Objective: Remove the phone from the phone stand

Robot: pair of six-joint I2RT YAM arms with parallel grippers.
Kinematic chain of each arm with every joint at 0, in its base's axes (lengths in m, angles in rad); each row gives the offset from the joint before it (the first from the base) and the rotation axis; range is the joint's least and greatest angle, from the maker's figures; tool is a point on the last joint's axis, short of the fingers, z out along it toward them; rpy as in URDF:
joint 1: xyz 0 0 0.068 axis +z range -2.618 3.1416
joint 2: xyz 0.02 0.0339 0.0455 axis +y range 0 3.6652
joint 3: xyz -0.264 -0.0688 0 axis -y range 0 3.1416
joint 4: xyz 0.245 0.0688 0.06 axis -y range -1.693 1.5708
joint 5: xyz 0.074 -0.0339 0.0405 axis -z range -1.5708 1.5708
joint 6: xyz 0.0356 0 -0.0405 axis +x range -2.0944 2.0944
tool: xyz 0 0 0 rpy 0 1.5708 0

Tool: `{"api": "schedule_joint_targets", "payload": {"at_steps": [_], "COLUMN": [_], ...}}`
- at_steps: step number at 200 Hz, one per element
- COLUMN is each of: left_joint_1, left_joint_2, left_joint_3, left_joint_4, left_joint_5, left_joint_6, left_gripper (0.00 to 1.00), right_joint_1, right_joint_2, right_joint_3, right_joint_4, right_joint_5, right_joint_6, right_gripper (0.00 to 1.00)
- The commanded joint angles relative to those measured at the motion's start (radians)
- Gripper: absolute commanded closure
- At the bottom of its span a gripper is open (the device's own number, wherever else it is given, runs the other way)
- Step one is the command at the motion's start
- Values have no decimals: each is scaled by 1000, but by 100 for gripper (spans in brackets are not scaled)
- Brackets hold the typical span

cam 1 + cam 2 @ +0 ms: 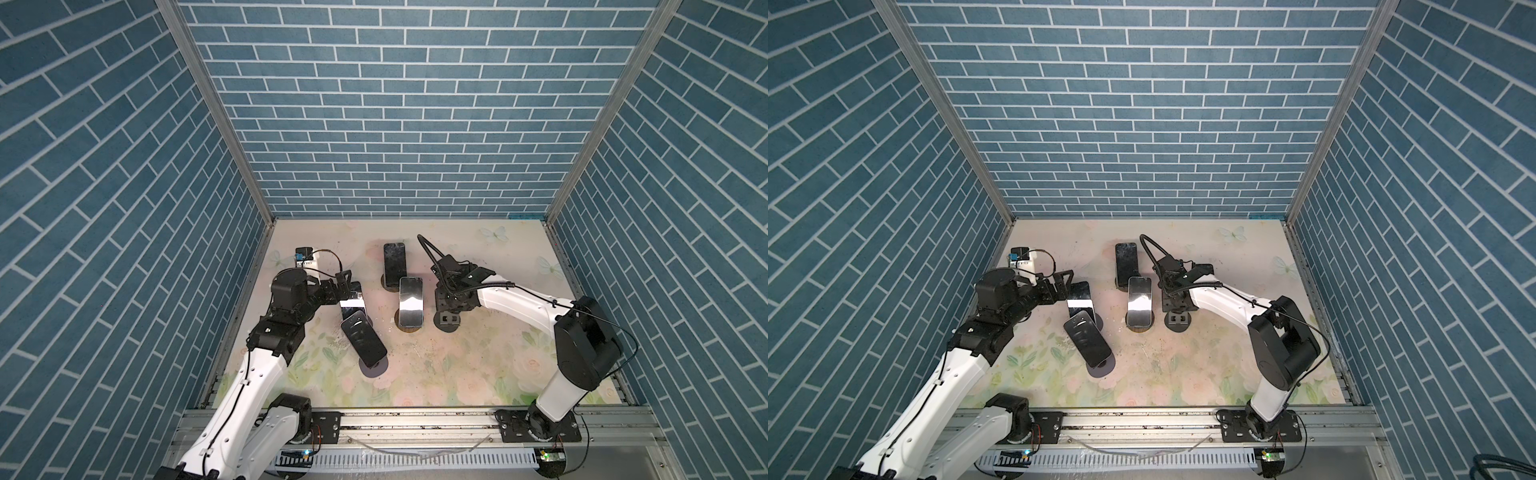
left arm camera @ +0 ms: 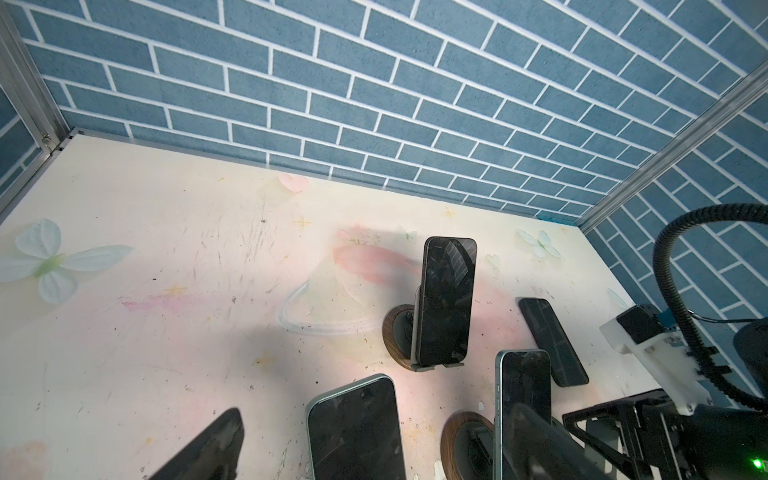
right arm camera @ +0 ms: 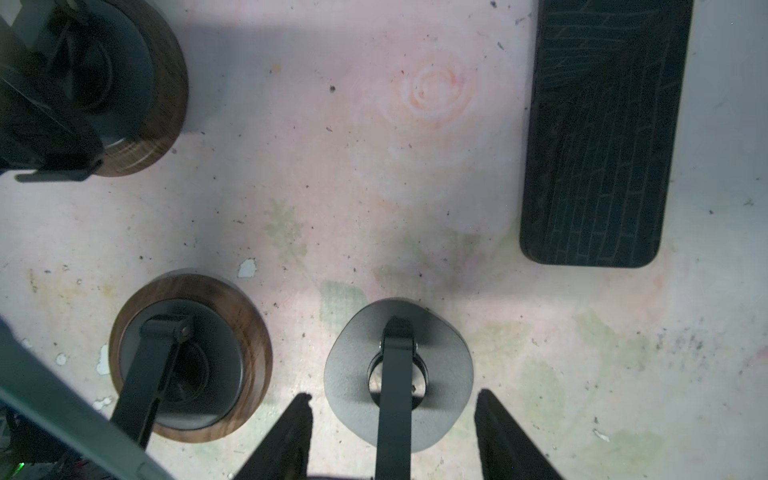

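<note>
On the floral desk (image 1: 478, 365), four phones (image 1: 410, 301) propped on round stands (image 3: 191, 357), a fifth phone (image 3: 602, 133) flat beside the right arm (image 1: 519, 299). Toward the left, the pale-edged phone (image 1: 353, 300): leans back on its stand (image 1: 1099, 321), bracketed by the left end effector (image 2: 374, 409), fingers (image 2: 208, 449) spread wide, contact unclear. Right end effector (image 3: 394, 395) closed down astride the grey stand (image 3: 353, 374), thing clamped, if any, hidden. Probably handles rigid, dense, glass-slick, crack-prone. Best pinched across both long edges at mid-height, then lifted straight off the lower lip.
</note>
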Motion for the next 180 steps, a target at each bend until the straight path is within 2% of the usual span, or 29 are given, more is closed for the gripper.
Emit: {"api": "schedule_joint_targets", "payload": {"at_steps": [1, 32, 78, 122, 180], "left_joint_1": [-4, -4, -4, -4, -3], "left_joint_2": [3, 3, 6, -6, -19], "left_joint_3": [-2, -2, -5, -1, -11], "left_joint_4": [26, 22, 18, -13, -26], "left_joint_5": [2, -2, -16, -28, -41], "left_joint_6": [-2, 0, 4, 16, 21], "left_gripper": [0, 0, 0, 0, 0], "right_joint_1": [-59, -132, -183, -222, -256], "right_joint_2": [7, 49, 191, 342, 487], "right_joint_3": [80, 186, 409, 611, 771], "right_joint_4": [4, 22, -14, -76, -104], "right_joint_5": [-10, -67, -67, -92, -155], "right_joint_6": [-54, -119, -218, -266, -313], "right_gripper": [57, 57, 57, 57, 55]}}
